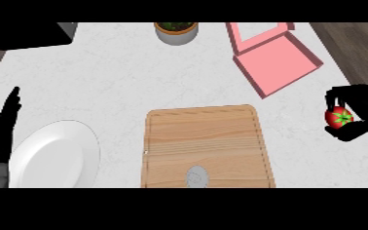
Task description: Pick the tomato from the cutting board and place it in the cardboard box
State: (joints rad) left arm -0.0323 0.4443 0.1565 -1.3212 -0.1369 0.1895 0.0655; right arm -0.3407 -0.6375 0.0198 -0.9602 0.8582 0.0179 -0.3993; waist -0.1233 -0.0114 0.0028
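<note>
You see the right hand [351,135] at the right edge, fingers curled around the tomato [339,117], off the cutting board [208,136] and not yet over the pink box [277,61]. The left hand [10,114] rests open, fingers up.

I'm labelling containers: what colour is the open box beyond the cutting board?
The open shallow box is pink, clearest in the head view.
</note>
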